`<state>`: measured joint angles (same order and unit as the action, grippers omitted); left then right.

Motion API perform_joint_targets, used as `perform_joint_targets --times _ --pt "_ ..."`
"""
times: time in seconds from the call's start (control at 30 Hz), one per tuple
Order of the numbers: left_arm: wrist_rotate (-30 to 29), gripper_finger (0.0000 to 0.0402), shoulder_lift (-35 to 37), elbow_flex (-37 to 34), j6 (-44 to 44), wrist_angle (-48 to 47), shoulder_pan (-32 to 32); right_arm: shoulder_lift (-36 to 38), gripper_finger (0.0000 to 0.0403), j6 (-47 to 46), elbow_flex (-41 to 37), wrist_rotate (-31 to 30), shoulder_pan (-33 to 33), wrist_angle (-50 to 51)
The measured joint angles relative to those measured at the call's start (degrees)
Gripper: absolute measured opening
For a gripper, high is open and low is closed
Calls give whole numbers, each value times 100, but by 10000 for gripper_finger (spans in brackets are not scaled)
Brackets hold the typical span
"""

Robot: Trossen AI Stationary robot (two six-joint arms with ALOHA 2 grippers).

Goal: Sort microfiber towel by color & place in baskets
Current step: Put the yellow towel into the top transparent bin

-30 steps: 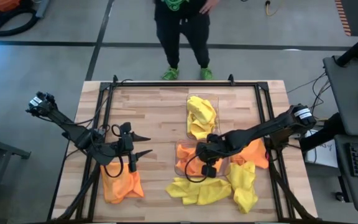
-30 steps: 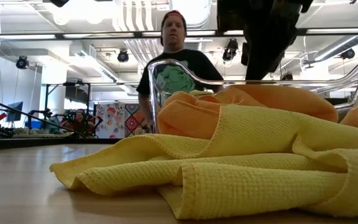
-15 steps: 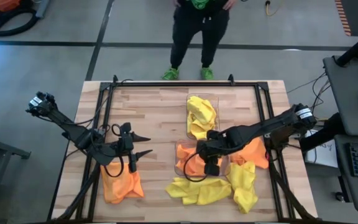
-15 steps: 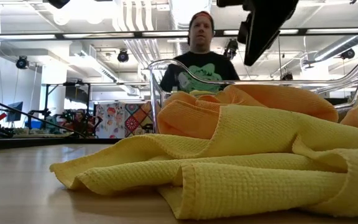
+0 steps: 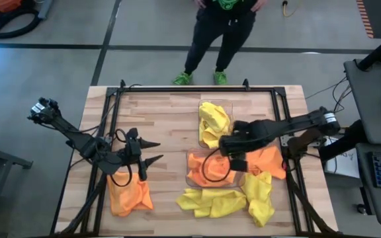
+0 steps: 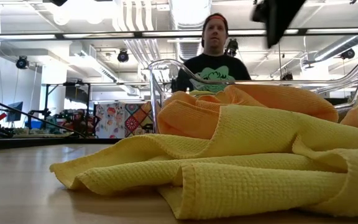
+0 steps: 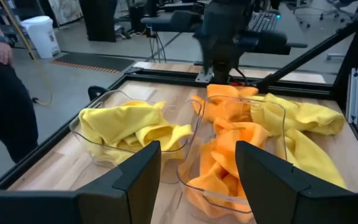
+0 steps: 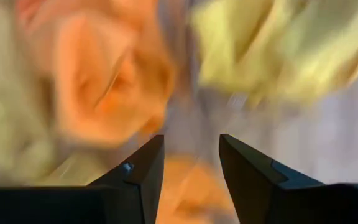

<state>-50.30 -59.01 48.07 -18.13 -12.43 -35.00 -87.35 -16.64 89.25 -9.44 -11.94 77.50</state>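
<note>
Two clear baskets stand mid-table. The far basket holds yellow towels; the near basket holds orange towels. My right gripper hangs open above the near basket, pointing down, with nothing between its fingers. My left gripper waits open at mid-left, facing both baskets. Loose on the table lie an orange towel at the near left, another orange towel by the right arm, and yellow towels along the near edge.
A person stands just beyond the table's far edge. A black frame runs round the tabletop. Bare wood lies at the far left. In the low view a yellow towel fills the foreground, before the near basket.
My right gripper has risen out of the near basket and gone a little toward the far right, tipping more steeply down. The orange towels stay in the basket. The person has stepped toward the right.
</note>
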Motion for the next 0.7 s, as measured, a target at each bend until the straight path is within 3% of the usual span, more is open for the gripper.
perform_joint_targets --times 0.1,0.27,0.5,0.7 --pt "-13 191 -64 0 0 -2 0 238 141 -827 7 559 -27 582" --pt "-15 191 -223 0 2 -2 0 745 139 -2119 -186 847 -240 795" --pt "-17 191 -267 1 108 39 -4 1271 185 -2889 -626 480 -823 755" --pt "-20 191 -255 186 205 48 -4 1305 215 -3202 -1262 349 -1343 739"
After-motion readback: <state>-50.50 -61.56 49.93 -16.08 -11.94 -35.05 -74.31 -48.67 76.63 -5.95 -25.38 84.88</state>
